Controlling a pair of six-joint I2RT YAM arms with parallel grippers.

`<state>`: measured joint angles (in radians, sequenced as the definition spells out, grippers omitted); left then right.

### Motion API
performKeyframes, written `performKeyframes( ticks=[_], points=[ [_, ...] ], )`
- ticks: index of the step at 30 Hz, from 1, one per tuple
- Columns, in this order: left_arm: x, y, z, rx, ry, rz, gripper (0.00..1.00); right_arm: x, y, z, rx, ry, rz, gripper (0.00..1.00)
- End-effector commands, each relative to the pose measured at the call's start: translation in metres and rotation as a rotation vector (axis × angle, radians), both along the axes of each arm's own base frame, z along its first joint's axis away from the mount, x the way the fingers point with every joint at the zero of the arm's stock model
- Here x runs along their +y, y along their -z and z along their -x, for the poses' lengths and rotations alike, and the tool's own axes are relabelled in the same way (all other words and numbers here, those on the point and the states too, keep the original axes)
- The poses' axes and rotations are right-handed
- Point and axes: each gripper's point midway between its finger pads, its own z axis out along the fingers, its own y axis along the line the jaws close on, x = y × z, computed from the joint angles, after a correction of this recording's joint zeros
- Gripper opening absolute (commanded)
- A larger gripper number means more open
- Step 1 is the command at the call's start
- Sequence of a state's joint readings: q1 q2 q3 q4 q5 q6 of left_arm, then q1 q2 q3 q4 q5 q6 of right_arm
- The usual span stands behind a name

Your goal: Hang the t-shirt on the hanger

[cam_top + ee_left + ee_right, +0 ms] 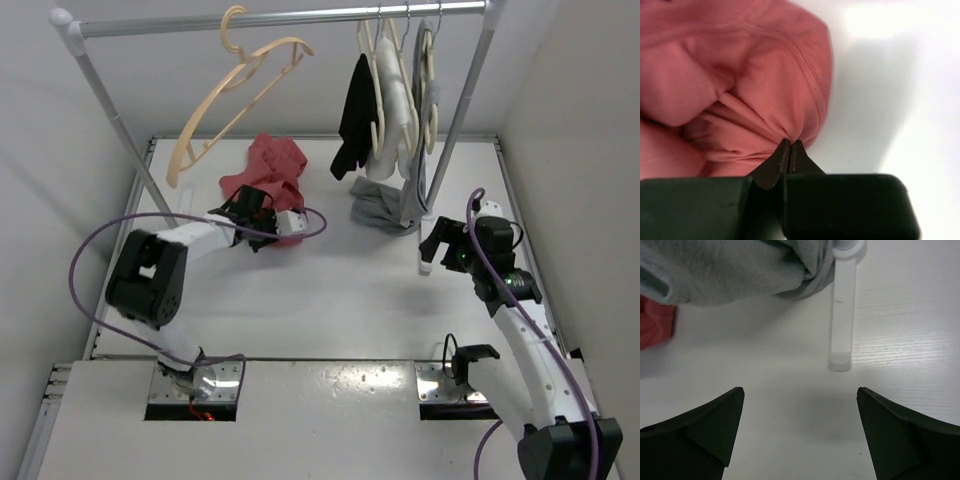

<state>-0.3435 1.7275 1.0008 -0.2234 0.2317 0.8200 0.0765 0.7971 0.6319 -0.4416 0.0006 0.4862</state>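
Observation:
The faded-red t-shirt (272, 165) lies crumpled on the white table, below the rail's left half. My left gripper (262, 215) sits at its near edge. In the left wrist view that gripper (790, 142) is shut, and a fold of the t-shirt (765, 75) near a stitched hem puckers where the tips pinch it. The peach-beige hanger (240, 95) hangs tilted from the rail at the upper left, empty. My right gripper (432, 250) hovers over the table at the right. It stands open (800, 392) with nothing between its fingers. A corner of the t-shirt (655, 325) shows at far left.
A metal clothes rail (280, 18) spans the back. Pale hangers (395, 70) with a black garment (355, 110) and a grey garment (395, 205) hang at its right. The grey cloth (730, 270) drapes onto the table by the rack's white foot (841, 325), just ahead of the right gripper.

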Motion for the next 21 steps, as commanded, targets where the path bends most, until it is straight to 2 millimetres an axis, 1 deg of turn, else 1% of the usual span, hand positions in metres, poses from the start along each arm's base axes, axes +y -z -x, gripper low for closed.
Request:
performKeyframes(
  ticks=[1,2,3,4,5,6,7,8,9,10,11,12,13,14,15,16,17,18,19,20,21],
  points=[
    [-0.008,-0.033,0.077,0.083,0.244,-0.002,0.00,0.024,-0.018,-0.002,-0.022,-0.187,-0.001,0.94],
    [-0.011,-0.038,0.093,0.104,0.290,0.013,0.00,0.031,-0.015,0.002,-0.005,-0.240,-0.014,0.94],
    [-0.007,-0.033,0.123,0.179,0.326,0.001,0.00,0.036,-0.016,0.004,0.002,-0.271,-0.025,0.94],
    [-0.013,-0.037,0.142,0.196,0.391,-0.001,0.02,0.042,-0.014,0.007,0.018,-0.307,-0.043,0.94],
    [-0.014,-0.041,0.158,0.195,0.460,-0.007,0.15,0.058,-0.011,0.015,0.044,-0.393,-0.101,0.94],
    [-0.019,-0.055,0.172,0.166,0.504,0.014,0.32,0.068,-0.014,0.018,0.048,-0.444,-0.136,0.94],
    [-0.020,-0.054,0.191,0.187,0.546,0.006,0.63,0.079,-0.015,0.023,0.060,-0.503,-0.187,0.94],
    [-0.024,-0.060,0.199,0.192,0.524,0.038,0.76,0.088,-0.014,0.028,0.072,-0.542,-0.205,0.94],
    [-0.029,-0.076,0.199,0.127,0.509,0.086,0.93,0.092,-0.015,0.030,0.073,-0.562,-0.214,0.94],
    [-0.032,-0.085,0.196,0.099,0.471,0.121,0.99,0.094,-0.014,0.033,0.084,-0.570,-0.215,0.94],
    [-0.037,-0.102,0.189,0.052,0.393,0.183,0.99,0.096,-0.009,0.040,0.086,-0.580,-0.208,0.94],
    [-0.036,-0.101,0.190,0.073,0.351,0.190,0.99,0.097,-0.005,0.045,0.104,-0.576,-0.211,0.94],
    [-0.040,-0.117,0.177,-0.003,0.319,0.229,0.99,0.099,-0.001,0.050,0.128,-0.578,-0.220,0.94],
    [-0.042,-0.122,0.169,-0.012,0.241,0.262,0.99,0.104,0.002,0.056,0.134,-0.604,-0.219,0.94],
    [-0.033,-0.123,0.151,-0.067,0.140,0.237,0.99,0.109,0.001,0.059,0.148,-0.604,-0.238,0.93],
    [-0.038,-0.137,0.132,-0.159,0.085,0.269,0.99,0.112,0.006,0.063,0.174,-0.610,-0.249,0.93],
    [-0.035,-0.124,0.119,-0.146,0.005,0.247,0.99,0.120,0.012,0.068,0.194,-0.632,-0.249,0.91],
    [-0.033,-0.119,0.108,-0.165,-0.035,0.221,0.99,0.123,0.011,0.066,0.184,-0.632,-0.248,0.91],
    [-0.026,-0.117,0.093,-0.194,-0.101,0.178,0.99,0.126,0.016,0.065,0.203,-0.613,-0.254,0.91],
    [-0.029,-0.121,0.080,-0.219,-0.120,0.173,0.99,0.131,0.017,0.063,0.202,-0.614,-0.254,0.91],
    [-0.031,-0.098,0.073,-0.162,-0.138,0.127,0.99,0.142,0.023,0.060,0.213,-0.633,-0.244,0.91]
  ],
)
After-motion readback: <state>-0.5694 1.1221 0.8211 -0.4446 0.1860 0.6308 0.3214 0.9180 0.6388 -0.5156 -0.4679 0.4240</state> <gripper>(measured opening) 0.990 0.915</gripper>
